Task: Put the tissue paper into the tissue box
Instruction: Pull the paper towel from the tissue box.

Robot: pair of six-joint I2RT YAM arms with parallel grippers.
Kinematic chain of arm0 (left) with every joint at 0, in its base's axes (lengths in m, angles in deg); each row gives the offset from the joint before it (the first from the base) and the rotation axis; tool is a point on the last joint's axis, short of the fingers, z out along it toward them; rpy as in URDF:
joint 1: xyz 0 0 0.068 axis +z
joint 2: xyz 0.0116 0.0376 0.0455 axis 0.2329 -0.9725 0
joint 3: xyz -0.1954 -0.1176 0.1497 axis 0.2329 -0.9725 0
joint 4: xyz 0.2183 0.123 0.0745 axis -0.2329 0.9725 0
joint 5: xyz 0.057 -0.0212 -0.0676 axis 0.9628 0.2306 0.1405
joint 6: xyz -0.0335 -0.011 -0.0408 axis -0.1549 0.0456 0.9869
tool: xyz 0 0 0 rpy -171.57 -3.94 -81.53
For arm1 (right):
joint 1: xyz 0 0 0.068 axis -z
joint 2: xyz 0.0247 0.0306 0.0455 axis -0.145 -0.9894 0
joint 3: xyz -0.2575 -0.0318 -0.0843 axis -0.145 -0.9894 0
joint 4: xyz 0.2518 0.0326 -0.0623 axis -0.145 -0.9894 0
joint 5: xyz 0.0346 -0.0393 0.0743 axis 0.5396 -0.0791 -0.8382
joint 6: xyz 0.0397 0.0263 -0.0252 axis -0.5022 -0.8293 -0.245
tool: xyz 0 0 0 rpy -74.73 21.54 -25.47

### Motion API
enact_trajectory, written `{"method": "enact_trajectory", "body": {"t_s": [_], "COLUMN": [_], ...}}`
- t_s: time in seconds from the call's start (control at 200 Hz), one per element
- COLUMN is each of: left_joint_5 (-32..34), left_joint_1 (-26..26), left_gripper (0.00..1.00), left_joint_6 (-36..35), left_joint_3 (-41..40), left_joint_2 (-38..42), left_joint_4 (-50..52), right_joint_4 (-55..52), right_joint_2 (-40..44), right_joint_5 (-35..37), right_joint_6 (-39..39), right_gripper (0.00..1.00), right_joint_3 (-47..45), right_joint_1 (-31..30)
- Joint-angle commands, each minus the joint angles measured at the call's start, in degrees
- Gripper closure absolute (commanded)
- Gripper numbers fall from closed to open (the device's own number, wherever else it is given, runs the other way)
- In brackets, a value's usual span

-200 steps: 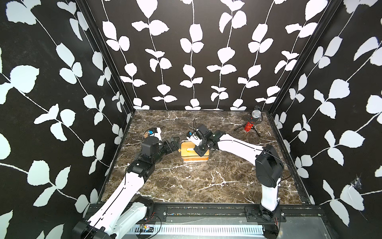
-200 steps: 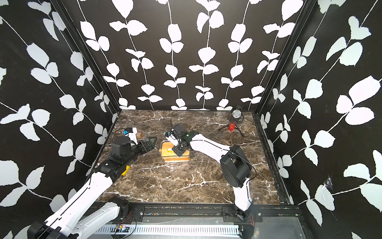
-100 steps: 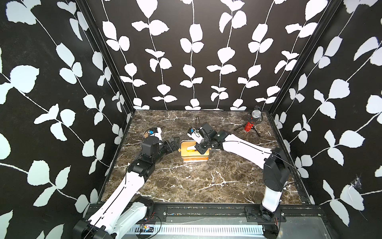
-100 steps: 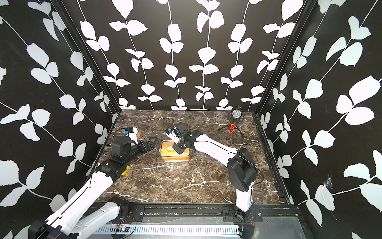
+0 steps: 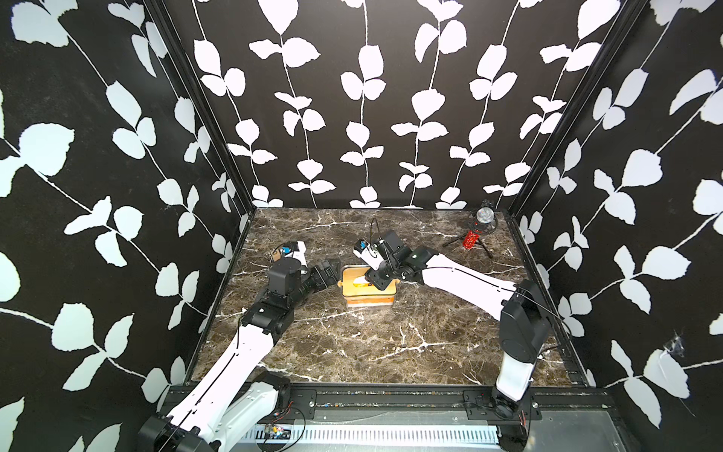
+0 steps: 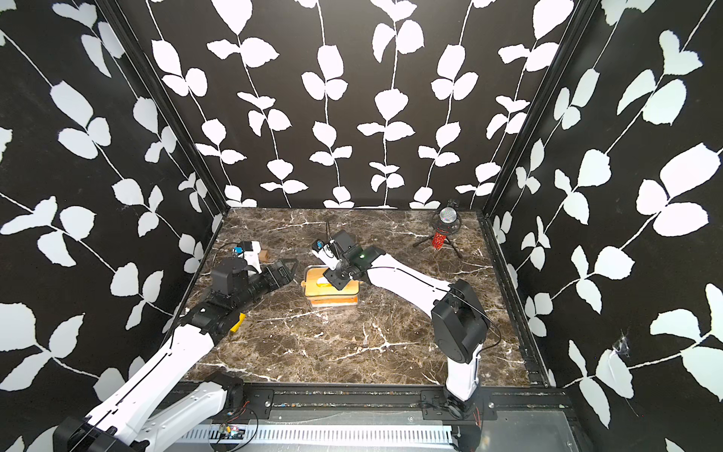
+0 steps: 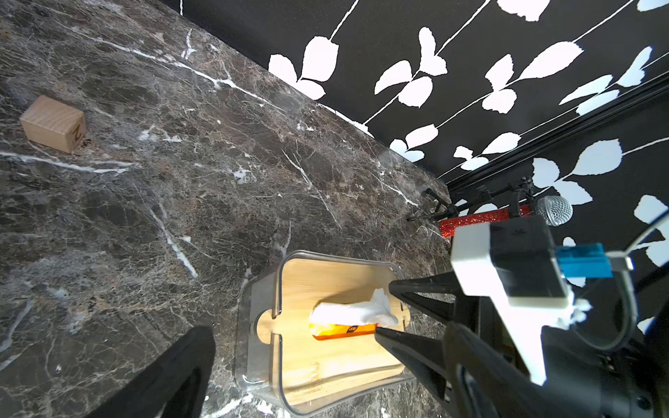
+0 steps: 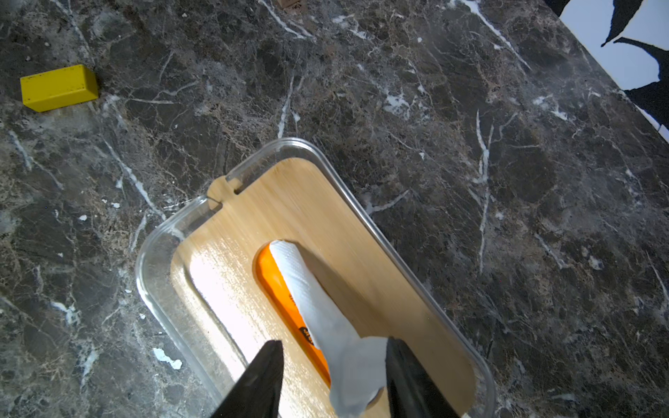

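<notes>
The tissue box, a clear tub, stands mid-table with its bamboo lid on. The tissue paper shows orange through the lid's oval slot, and its white sheet sticks up out of it. My right gripper hovers over the slot, open, the sheet's tip loose between its fingers and leaning on one. My left gripper is open just left of the box, holding nothing.
A wooden cube lies near the left wall behind my left arm. A yellow block sits by the left arm's wrist. A microphone on a small tripod stands in the back right corner.
My right gripper's jaws have parted and let go of the white sheet, and that arm's elbow has swung right. The left arm has not moved.
</notes>
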Motion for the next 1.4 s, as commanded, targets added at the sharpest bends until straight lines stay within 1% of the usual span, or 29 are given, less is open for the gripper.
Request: {"method": "enact_trajectory", "body": {"t_s": [0.0, 0.145, 0.26, 0.47, 0.665, 0.855, 0.94, 0.98, 1.0, 1.045, 1.07, 1.145, 1.215, 1.305, 1.395], "left_joint_5": [0.0, 0.0, 0.0, 0.1, 0.1, 0.0, 0.1, 0.1, 0.1, 0.1, 0.0, 0.0, 0.0, 0.0, 0.0], "left_joint_1": [0.5, 0.4, 0.4, 0.4, 0.4, 0.4, 0.4, 0.4, 0.4, 0.4, 0.4, 0.4, 0.4, 0.4, 0.3], "left_gripper": [0.01, 0.01, 0.01, 0.01, 0.01, 0.01, 0.01, 0.01, 0.01, 0.01, 0.01, 0.01, 0.01, 0.01, 0.01], "left_joint_6": [-0.4, -0.4, -0.4, -0.4, -0.4, -0.3, -0.4, -0.4, -0.4, -0.4, -0.4, -0.3, -0.3, -0.4, -0.4], "left_joint_3": [-0.9, -0.9, -1.1, -1.2, -1.3, -1.3, -1.3, -1.3, -1.3, -1.3, -1.3, -1.4, -1.4, -1.3, -1.4], "left_joint_2": [0.5, 0.5, 0.6, 0.6, 0.6, 0.6, 0.6, 0.5, 0.5, 0.4, 0.4, 0.3, 0.3, 0.4, 0.5], "left_joint_4": [-1.4, -1.3, -1.2, -1.2, -1.3, -1.4, -1.4, -1.4, -1.4, -1.4, -1.4, -1.5, -1.5, -1.5, -1.4], "right_joint_4": [0.7, 0.3, 0.2, 1.3, 5.2, 5.2, 5.6, 5.7, 5.8, 5.9, 5.7, 5.0, 5.2, 5.6, 5.5], "right_joint_2": [-1.2, -3.0, -3.3, -0.8, 3.6, 4.1, 4.1, 4.1, 4.1, 4.0, 3.8, 3.6, 3.8, 3.7, 3.1], "right_joint_5": [-0.1, -1.1, -1.6, -1.7, -1.2, -1.1, -1.2, -1.2, -1.2, -0.7, -0.4, 0.4, -0.2, -0.8, -2.0], "right_joint_6": [0.1, -0.4, -0.7, -1.0, -1.4, -1.0, -1.1, -1.1, -1.1, -1.3, -1.3, -1.3, -1.2, -1.4, -2.2], "right_gripper": [0.53, 0.66, 0.80, 0.99, 1.00, 1.00, 0.99, 0.95, 0.91, 0.76, 0.72, 0.69, 0.61, 0.54, 0.53], "right_joint_3": [-0.1, 1.0, 1.3, 0.1, -3.4, -3.7, -3.8, -3.8, -3.8, -3.6, -3.4, -2.6, -2.4, -2.4, -1.9], "right_joint_1": [-0.2, -0.2, -0.2, -0.2, -0.2, -0.2, -0.3, -0.3, -0.3, -0.3, -0.3, -0.3, -0.2, -0.3, -0.2]}}
